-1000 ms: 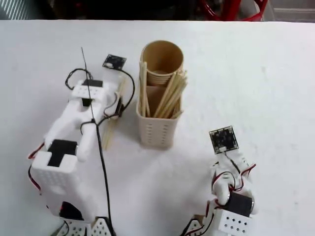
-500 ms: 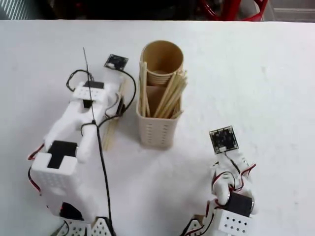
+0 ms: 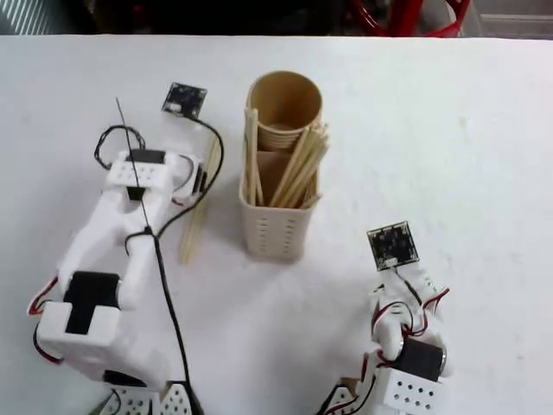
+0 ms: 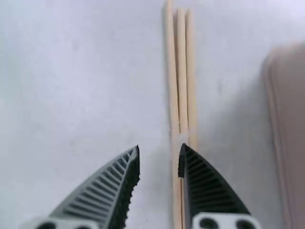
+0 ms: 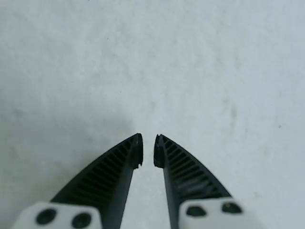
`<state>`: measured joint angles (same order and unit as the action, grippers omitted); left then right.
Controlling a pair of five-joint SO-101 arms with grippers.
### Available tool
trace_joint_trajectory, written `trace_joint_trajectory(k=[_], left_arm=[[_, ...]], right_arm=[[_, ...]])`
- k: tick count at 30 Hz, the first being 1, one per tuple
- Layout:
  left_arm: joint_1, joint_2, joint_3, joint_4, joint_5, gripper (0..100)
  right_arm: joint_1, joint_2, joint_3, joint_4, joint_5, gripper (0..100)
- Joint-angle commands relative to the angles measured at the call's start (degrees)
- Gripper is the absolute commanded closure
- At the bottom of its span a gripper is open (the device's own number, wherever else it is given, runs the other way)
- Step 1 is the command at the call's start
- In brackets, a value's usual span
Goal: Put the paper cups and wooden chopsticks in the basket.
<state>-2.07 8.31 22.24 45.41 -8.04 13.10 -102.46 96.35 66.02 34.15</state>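
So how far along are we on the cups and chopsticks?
Done: the paper cups sit stacked in the basket, with a bundle of chopsticks beside them inside it. In hand: nothing; the left gripper is open over the loose chopsticks lying on the table beside the basket. Left: grasp those and drop them in. The right gripper sits empty over bare table.

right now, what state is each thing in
basket: upright on table
paper cups: stacked inside basket
chopsticks in basket: leaning, ends sticking out
loose chopsticks: lying flat beside basket
left gripper: open, above loose chopsticks
right gripper: barely open, empty
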Motion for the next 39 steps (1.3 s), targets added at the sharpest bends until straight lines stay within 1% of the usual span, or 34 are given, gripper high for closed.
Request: trace_joint_trajectory(k=[1, 9, 16, 20, 22, 28, 39], left_arm=[[-0.48, 0.92, -2.46, -0.62, 0.18, 85], [-0.57, 7.43, -7.21, -0.35, 0.18, 85], [-0.13, 7.96, -7.3, 0.26, 0.0, 85], [1.36, 8.4, -7.03, 0.35, -2.64, 85], [1.27, 8.4, -6.86, 0.35, -1.67, 85], [1.19, 8.4, -6.68, 0.44, -1.85, 85], [1.27, 8.57, -8.0, 5.19, -1.58, 85]], right_arm=[[0.22, -0.31, 0.53, 0.22, 0.26, 94.2], [0.22, -0.31, 0.53, 0.22, 0.26, 94.2], [0.22, -0.31, 0.53, 0.22, 0.26, 94.2], [0.22, -0.31, 0.53, 0.22, 0.26, 94.2], [0.22, -0.31, 0.53, 0.22, 0.26, 94.2], [0.22, -0.31, 0.53, 0.22, 0.26, 94.2], [0.22, -0.31, 0.53, 0.22, 0.26, 94.2]])
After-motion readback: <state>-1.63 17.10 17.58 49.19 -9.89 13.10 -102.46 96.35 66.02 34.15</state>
